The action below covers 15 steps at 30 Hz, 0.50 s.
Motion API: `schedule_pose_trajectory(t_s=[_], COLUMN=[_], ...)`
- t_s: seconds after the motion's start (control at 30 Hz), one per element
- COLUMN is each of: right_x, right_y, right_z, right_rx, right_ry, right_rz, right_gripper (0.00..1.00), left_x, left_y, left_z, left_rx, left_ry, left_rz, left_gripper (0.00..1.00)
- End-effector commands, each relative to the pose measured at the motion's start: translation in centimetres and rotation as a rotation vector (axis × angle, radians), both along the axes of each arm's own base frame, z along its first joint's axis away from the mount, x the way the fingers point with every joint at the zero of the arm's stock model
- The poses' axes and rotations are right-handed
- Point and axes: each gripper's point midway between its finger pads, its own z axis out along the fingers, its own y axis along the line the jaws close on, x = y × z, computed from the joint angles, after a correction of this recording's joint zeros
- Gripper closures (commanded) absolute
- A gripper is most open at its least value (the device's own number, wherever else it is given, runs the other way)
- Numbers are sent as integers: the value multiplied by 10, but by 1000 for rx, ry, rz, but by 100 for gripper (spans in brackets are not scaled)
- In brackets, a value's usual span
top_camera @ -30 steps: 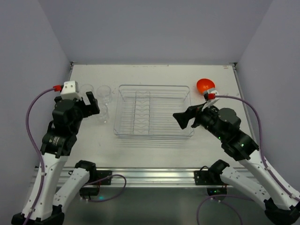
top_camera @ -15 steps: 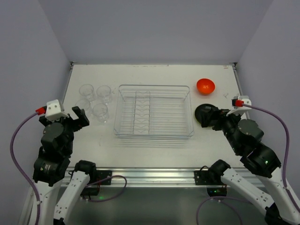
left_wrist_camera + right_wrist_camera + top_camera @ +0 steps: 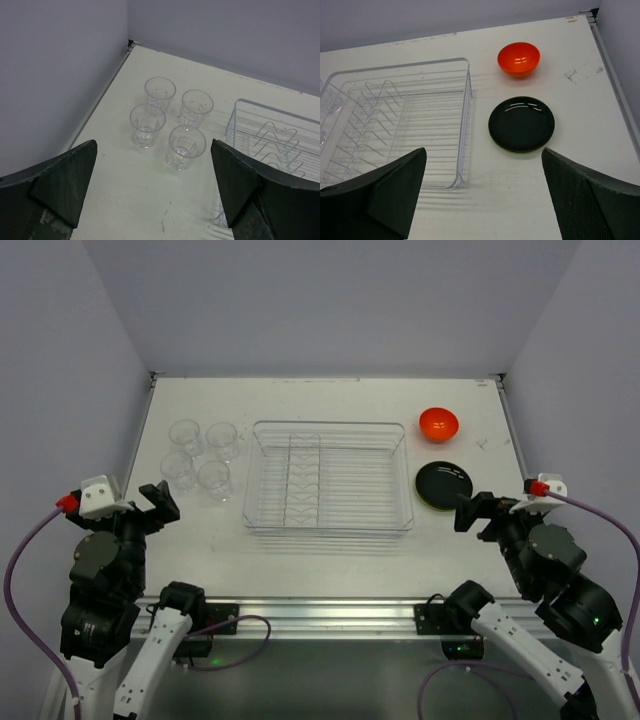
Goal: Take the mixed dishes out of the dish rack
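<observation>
The clear dish rack [image 3: 328, 476] stands mid-table with no dishes in it; it also shows in the left wrist view [image 3: 280, 135] and the right wrist view [image 3: 395, 120]. Several clear tumblers [image 3: 200, 455] stand upright left of it [image 3: 170, 125]. The orange-red bowl [image 3: 438, 424] and the black plate [image 3: 445, 485] lie right of it [image 3: 518, 58] [image 3: 521, 124]. A thin yellow-green edge shows under the black plate's near rim. My left gripper [image 3: 160, 505] [image 3: 155, 200] is open and empty, near of the tumblers. My right gripper [image 3: 475, 512] [image 3: 485, 200] is open and empty, near of the black plate.
The table's left wall edge [image 3: 100, 95] runs close beside the tumblers. The right table edge [image 3: 615, 80] lies right of the bowl and plate. A scuff mark [image 3: 582, 74] is on the table right of the bowl.
Both arms have pulled back toward the near edge. The right gripper has drawn away from the black plate, which lies right of the rack. The left gripper has drawn away from the tumblers.
</observation>
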Motion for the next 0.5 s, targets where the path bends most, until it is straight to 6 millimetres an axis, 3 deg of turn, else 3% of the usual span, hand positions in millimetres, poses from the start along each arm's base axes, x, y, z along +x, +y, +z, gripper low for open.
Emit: schedule_pose_trajectory(t_s=[0.0, 0.2, 0.47], right_x=[-10, -11, -10], right_y=[-18, -28, -28], right_z=[10, 14, 16], right_rx=[9, -5, 0], right_ry=[-37, -56, -62], right_rz=[-53, -89, -99], right_gripper=[1, 1, 1], left_x=[-3, 1, 2], left_y=[-2, -14, -16], left_z=[11, 11, 10], left_rx=[37, 60, 65], left_ry=[-23, -14, -11], left_rz=[-31, -106, -114], left_gripper=[0, 0, 0])
